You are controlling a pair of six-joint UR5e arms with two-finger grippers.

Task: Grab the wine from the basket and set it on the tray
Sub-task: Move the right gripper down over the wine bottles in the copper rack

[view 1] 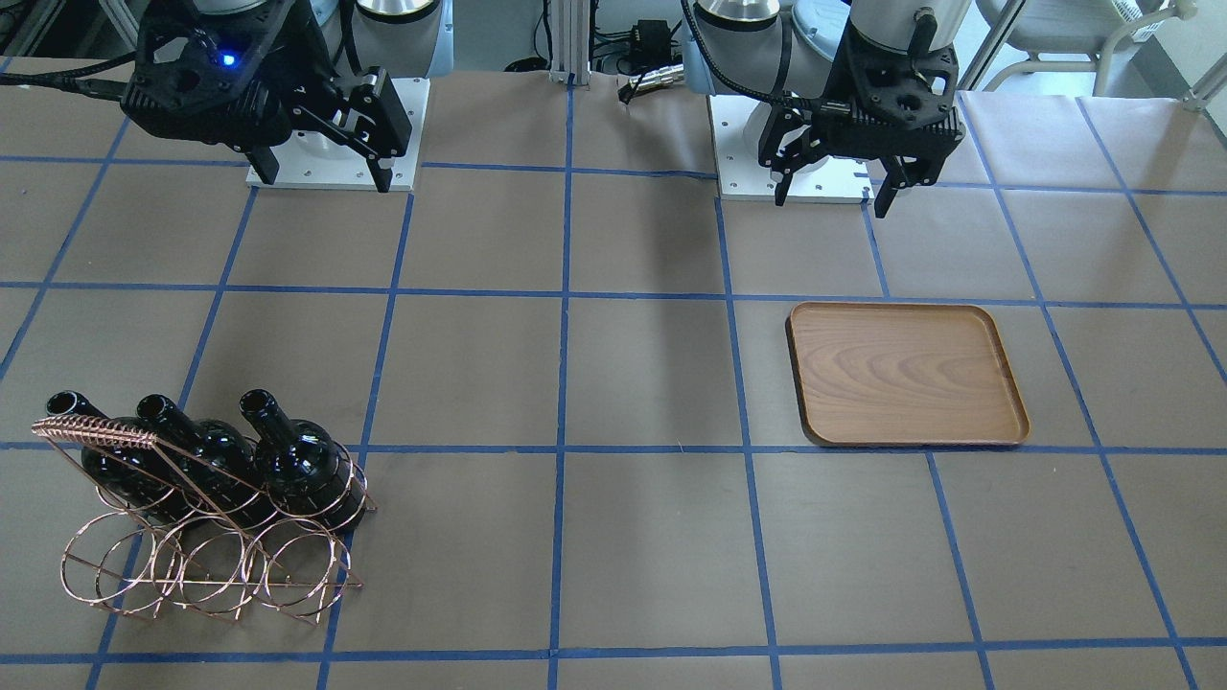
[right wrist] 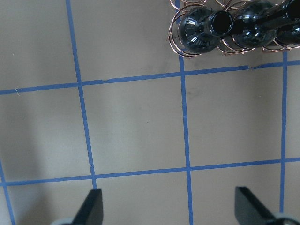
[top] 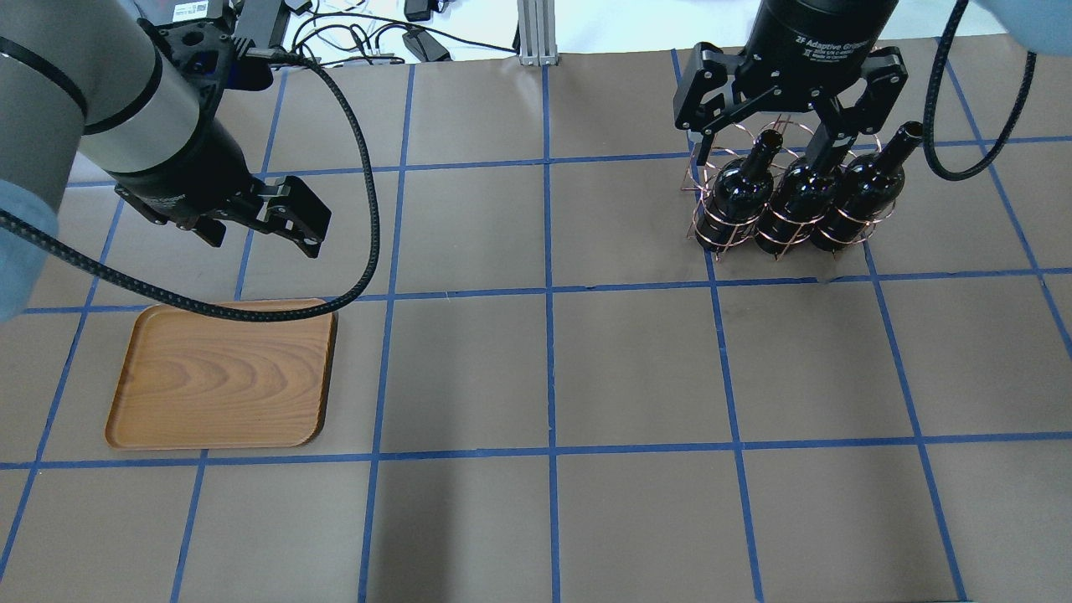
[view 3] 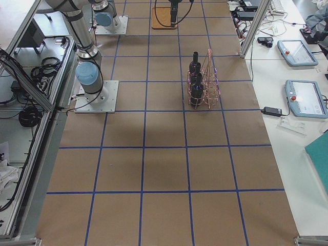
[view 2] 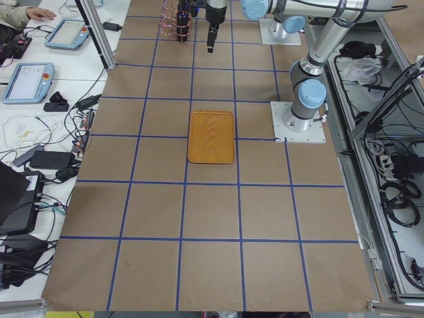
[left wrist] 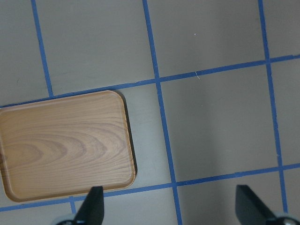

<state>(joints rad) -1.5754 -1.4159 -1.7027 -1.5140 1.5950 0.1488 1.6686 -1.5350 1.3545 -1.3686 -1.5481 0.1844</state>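
Note:
Three dark wine bottles (top: 741, 188) stand side by side in the copper wire basket (top: 712, 239) at the table's far right; they also show in the front view (view 1: 307, 470) and the right wrist view (right wrist: 201, 28). My right gripper (top: 787, 126) is open and empty, held high above the table on the robot's side of the basket, touching nothing. The wooden tray (top: 222, 373) lies empty on the left; it also shows in the left wrist view (left wrist: 65, 145). My left gripper (top: 264, 239) is open and empty, above the table just beyond the tray's right edge.
Brown paper with a blue tape grid (top: 548, 289) covers the table. The arm bases stand on white plates (view 1: 331, 172) at the robot's edge. Cables and a metal post (top: 532, 33) lie at the far edge. Screens and cables lie on side benches (view 2: 40, 73).

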